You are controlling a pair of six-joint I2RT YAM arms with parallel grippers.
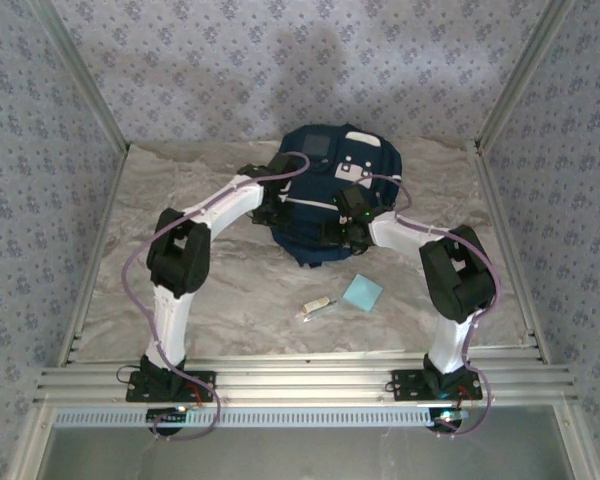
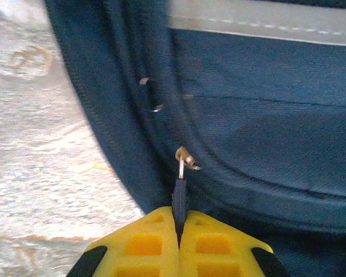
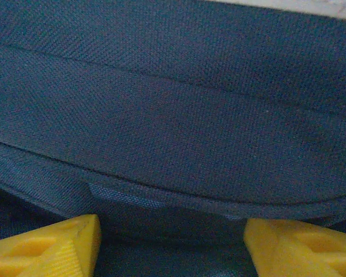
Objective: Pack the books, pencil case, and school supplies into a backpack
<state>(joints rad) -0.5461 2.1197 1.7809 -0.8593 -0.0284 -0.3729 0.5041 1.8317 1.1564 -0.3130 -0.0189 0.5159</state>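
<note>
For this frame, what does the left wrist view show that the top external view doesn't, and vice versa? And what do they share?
Left wrist view adds: the left gripper shut on the dark zipper pull, with the metal slider on the backpack zip line. Top external view adds: the light-blue pad and white stick lying on the table in front of the bag, and the bag's grey patch. Shared: navy backpack fabric and marbled tabletop.
</note>
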